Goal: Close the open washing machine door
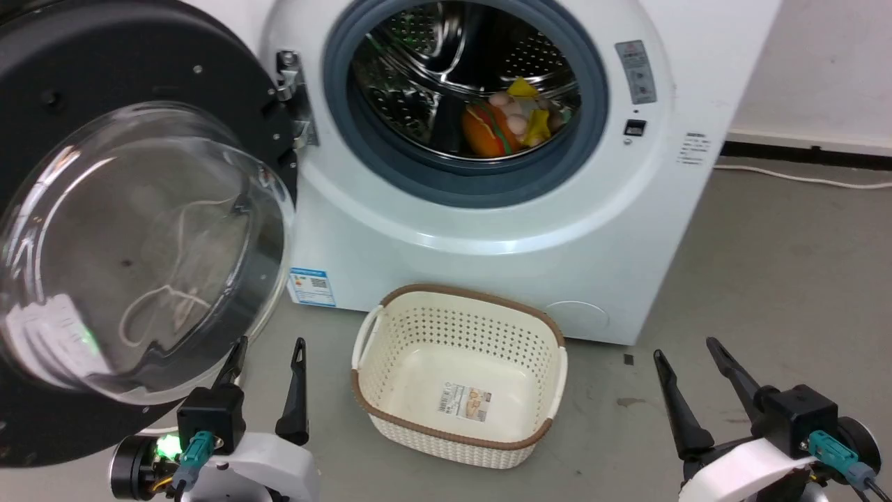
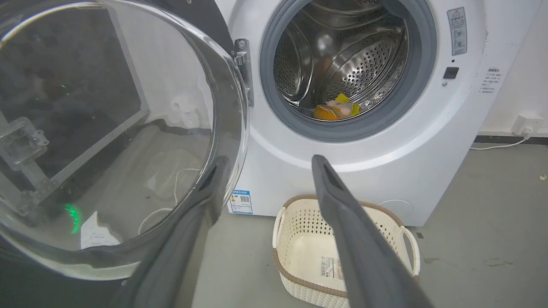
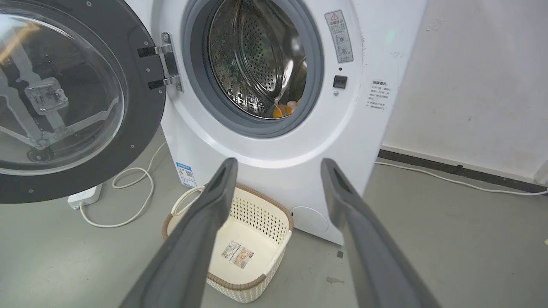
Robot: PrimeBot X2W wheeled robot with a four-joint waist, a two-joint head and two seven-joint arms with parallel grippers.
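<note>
Released at the left claw: 2 fingers spread, holding nothing, tips close under the bulging glass of the washing machine door; touching or not, cannot tell. Released too at the right claw, empty, well apart from the door, above bare floor. Door wide open to the left of the washing machine, hung on its hinge, drum mouth uncovered.

Likely trouble, judging from here:
- A push on the curved, glossy glass, and a slip off sideways.
- A push too near the hinge, and little leverage, perhaps no latching.
- A spread finger lying across the rim at the end of the swing, and a pinch between door and white front.
- A low sweep of the arm, and a knock to the cream basket standing on the floor just before the machine.

Bright toys deep in the drum, clear of the grey gasket, so probably no jam there. Loop of white cable on the floor beneath the door: a possible snag for the base if rolled that way.
</note>
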